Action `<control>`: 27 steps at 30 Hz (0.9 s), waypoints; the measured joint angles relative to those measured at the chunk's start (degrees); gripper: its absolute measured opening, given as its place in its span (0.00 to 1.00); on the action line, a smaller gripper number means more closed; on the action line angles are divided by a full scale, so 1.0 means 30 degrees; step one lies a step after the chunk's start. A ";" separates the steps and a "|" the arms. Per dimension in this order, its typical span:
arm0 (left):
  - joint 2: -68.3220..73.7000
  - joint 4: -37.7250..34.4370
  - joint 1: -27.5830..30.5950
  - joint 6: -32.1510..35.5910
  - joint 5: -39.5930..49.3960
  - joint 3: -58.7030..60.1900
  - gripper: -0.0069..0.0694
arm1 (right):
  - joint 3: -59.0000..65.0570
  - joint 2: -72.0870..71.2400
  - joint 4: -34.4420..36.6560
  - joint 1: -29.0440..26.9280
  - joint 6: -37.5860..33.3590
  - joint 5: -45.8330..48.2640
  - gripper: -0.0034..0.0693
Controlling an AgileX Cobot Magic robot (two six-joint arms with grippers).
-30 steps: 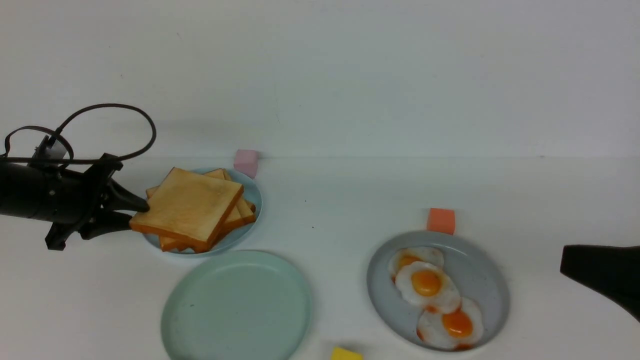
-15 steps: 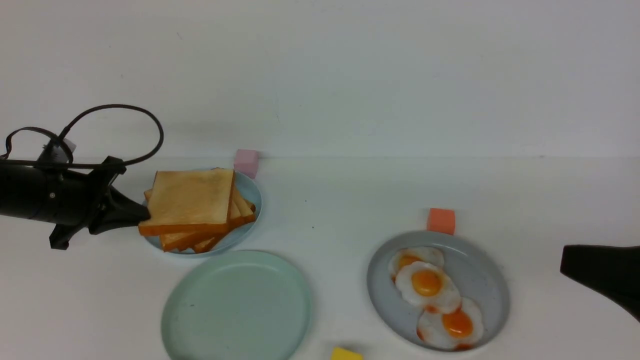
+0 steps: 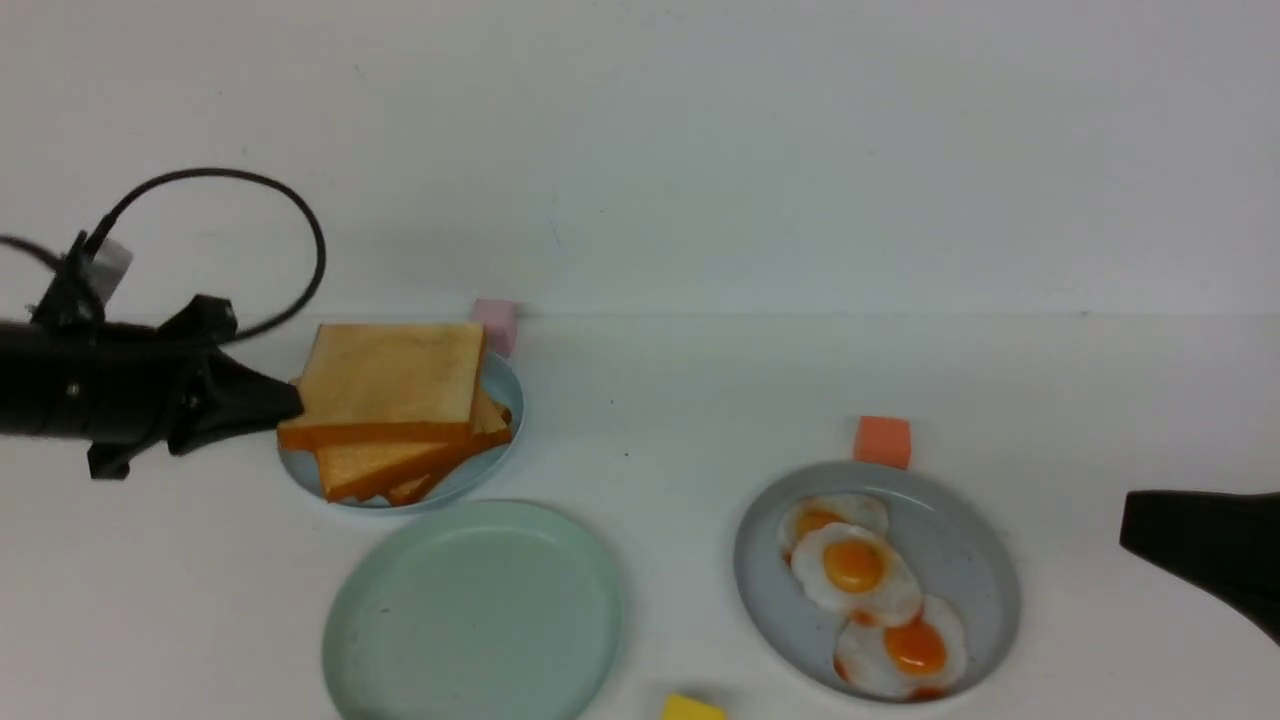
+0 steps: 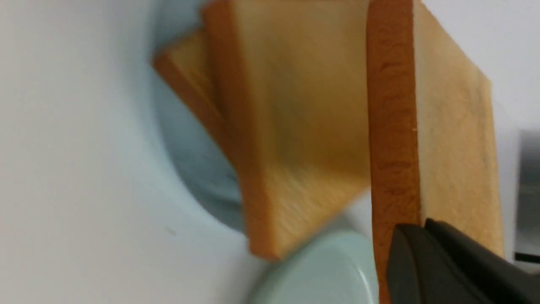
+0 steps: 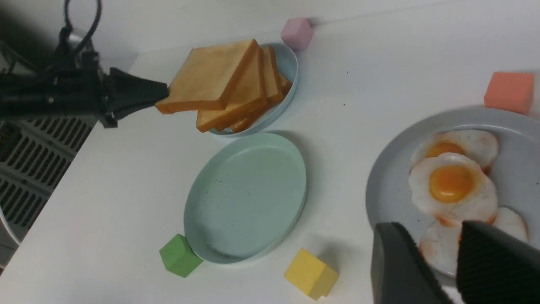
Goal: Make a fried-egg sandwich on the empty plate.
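Tabletop (image 3: 680,400): left pincer (image 3: 288,405) clamps toast (image 3: 390,380) near mint plate (image 3: 480,610).

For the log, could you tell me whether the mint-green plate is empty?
Empty: the mint-green plate is bare; the left pincer holds a toast slice.

Bare table (image 3: 680,420) between mint plate (image 3: 470,610) and grey plate (image 3: 965,540) — yellow cube (image 3: 692,709) at the gap's near end.

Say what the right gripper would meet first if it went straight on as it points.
Probably the white fried eggs on the round grey-blue plate; the right gripper aims at them, though depth is unclear.
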 joint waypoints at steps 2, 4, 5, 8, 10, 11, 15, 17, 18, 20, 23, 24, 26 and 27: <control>-0.1086 -0.1155 -0.0018 0.1397 0.0120 0.1840 0.08 | -0.0017 0.0021 0.0000 0.0000 -0.0449 0.0039 0.38; -0.2047 -0.1781 -0.0018 0.2057 0.0136 0.3386 0.08 | -0.0016 0.0154 0.0000 0.0000 -0.0953 0.0062 0.38; -0.2047 -0.1828 -0.0018 0.2057 0.0136 0.3552 0.08 | -0.0016 0.0154 0.0000 0.0000 -0.0990 0.0062 0.38; -0.3419 -0.2618 -0.0477 0.2499 -0.0265 0.5915 0.08 | -0.0193 0.0725 0.0000 0.0000 -0.1339 0.0076 0.38; -0.3958 -0.2620 -0.1151 0.2501 -0.0597 0.6694 0.08 | -0.0214 0.1102 0.0000 0.0000 -0.1389 0.0041 0.38; -0.4156 -0.2620 -0.1631 0.2501 -0.0829 0.7048 0.08 | -0.0214 0.1280 0.0000 0.0000 -0.1389 0.0041 0.38; -0.4365 -0.2832 -0.3580 0.2357 -0.3240 0.8093 0.08 | -0.0214 0.1692 0.0000 0.0000 -0.1404 -0.0039 0.38; -0.4365 -0.3001 -0.4140 0.2357 -0.4766 0.8390 0.08 | -0.0214 0.1730 0.0000 0.0000 -0.1404 -0.0039 0.38; -0.4365 -0.3006 -0.4184 0.2357 -0.4879 0.8396 0.08 | -0.0214 0.1730 0.0000 0.0000 -0.1404 -0.0039 0.38; -0.4365 -0.3264 -0.4439 0.2338 -0.5827 0.8436 0.08 | -0.0214 0.1730 0.0000 0.0000 -0.1426 -0.0039 0.38; -0.4387 -0.3305 -0.4517 0.2338 -0.6152 0.8446 0.08 | -0.0214 0.1730 0.0000 0.0000 -0.1446 -0.0039 0.38; -0.4387 -0.3305 -0.4517 0.2311 -0.6168 0.8446 0.08 | -0.0214 0.1730 0.0000 0.0000 -0.1446 -0.0039 0.38; -0.4387 -0.3305 -0.4517 0.2251 -0.6104 0.8446 0.08 | -0.0214 0.1730 0.0000 0.0000 -0.1446 -0.0039 0.38; -0.4387 -0.3305 -0.4532 0.2235 -0.5994 0.8446 0.09 | -0.0214 0.1730 0.0000 0.0000 -0.1446 -0.0039 0.38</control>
